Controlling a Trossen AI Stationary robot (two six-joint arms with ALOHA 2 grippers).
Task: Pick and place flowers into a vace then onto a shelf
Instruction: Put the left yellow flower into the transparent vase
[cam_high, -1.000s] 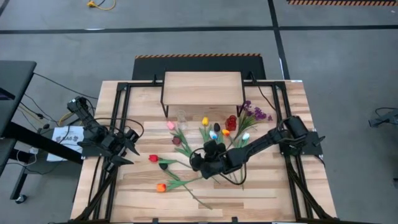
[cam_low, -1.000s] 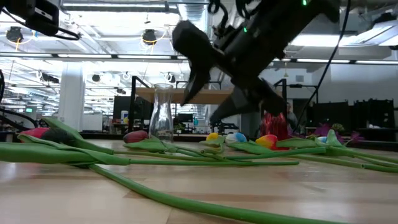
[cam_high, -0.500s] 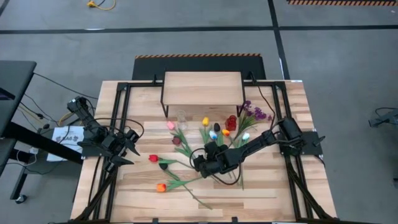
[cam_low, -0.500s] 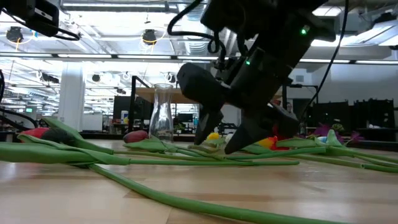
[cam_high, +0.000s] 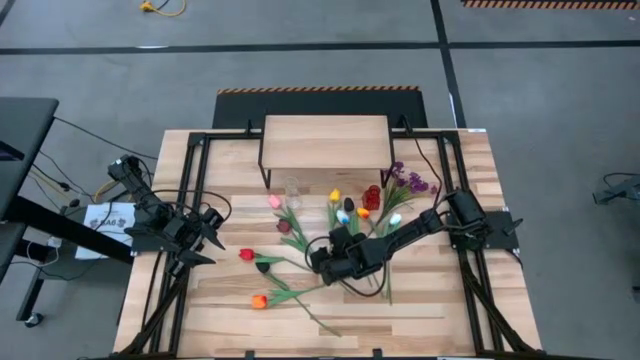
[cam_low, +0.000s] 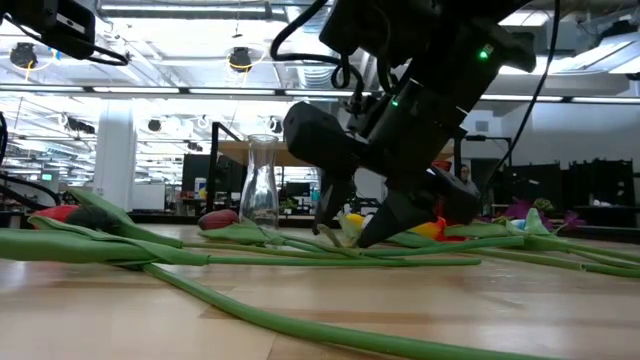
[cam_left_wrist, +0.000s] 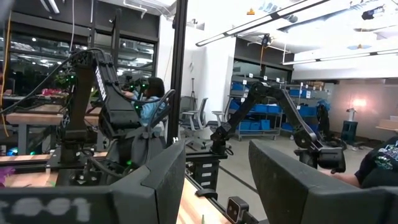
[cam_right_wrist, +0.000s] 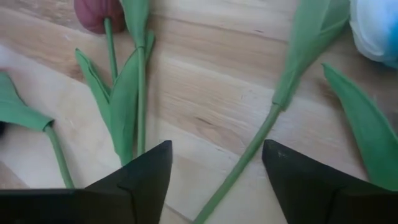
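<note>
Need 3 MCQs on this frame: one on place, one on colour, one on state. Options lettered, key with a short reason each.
1. Where is the right gripper?
A. Low over the flower stems at mid-table
B. Above the shelf
C. Off the table's left edge

2. What colour is the tulip head nearest the table's front edge?
A. White
B. Purple
C. Orange

3. What is the state of the glass vase?
A. Tipped over
B. Upright and empty
C. Upright with flowers inside

Key:
1 A: the high view shows it among the stems, and its wrist view shows a green stem between its open fingers.
2 C: the high view shows an orange head lowest on the table.
3 B: the low view shows it standing with nothing in it.

The left gripper waits at the table's left side.
</note>
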